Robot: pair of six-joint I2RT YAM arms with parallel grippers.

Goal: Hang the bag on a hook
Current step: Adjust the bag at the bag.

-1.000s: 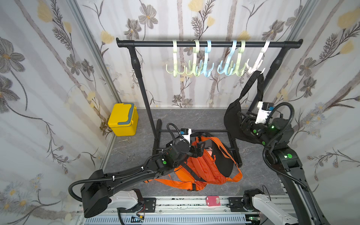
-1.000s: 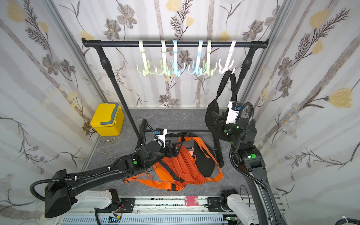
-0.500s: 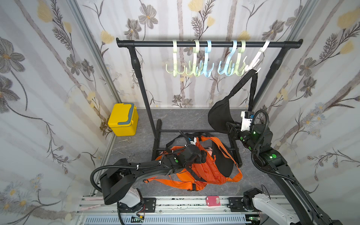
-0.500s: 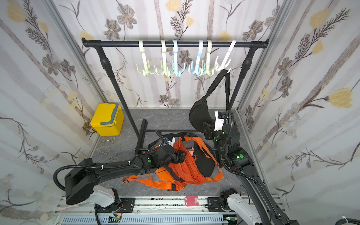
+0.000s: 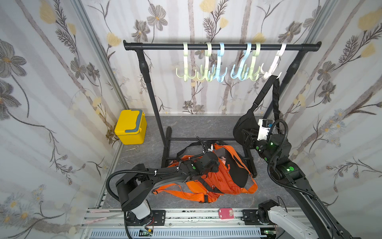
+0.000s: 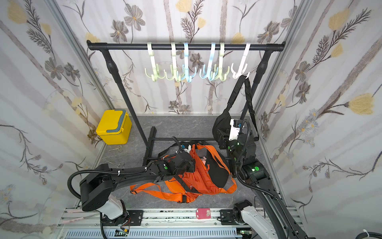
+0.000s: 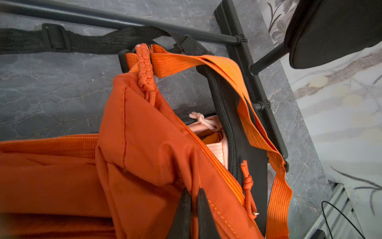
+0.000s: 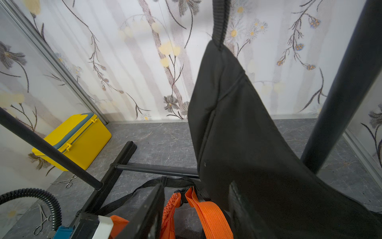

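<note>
One yellow box (image 5: 130, 127), one rack (image 5: 221, 46) with six hooks (image 5: 217, 62), two bags. The left gripper (image 7: 193, 209) pinches the orange bag (image 5: 223, 175) on the floor; the right gripper (image 8: 196, 209) stands apart beside the black bag (image 5: 244, 126), strap on the white hook (image 5: 273, 64).

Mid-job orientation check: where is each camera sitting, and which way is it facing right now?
Top views: high at the front, looking down at the rack, orange bag and black bag; both arms show.
Left wrist: low over the orange bag, facing the rack's base; left claw shut on its fabric.
Right wrist: beside the hanging black bag, facing back wall and yellow box; open right claw shows.
Shared: every view shows the orange bag.
</note>
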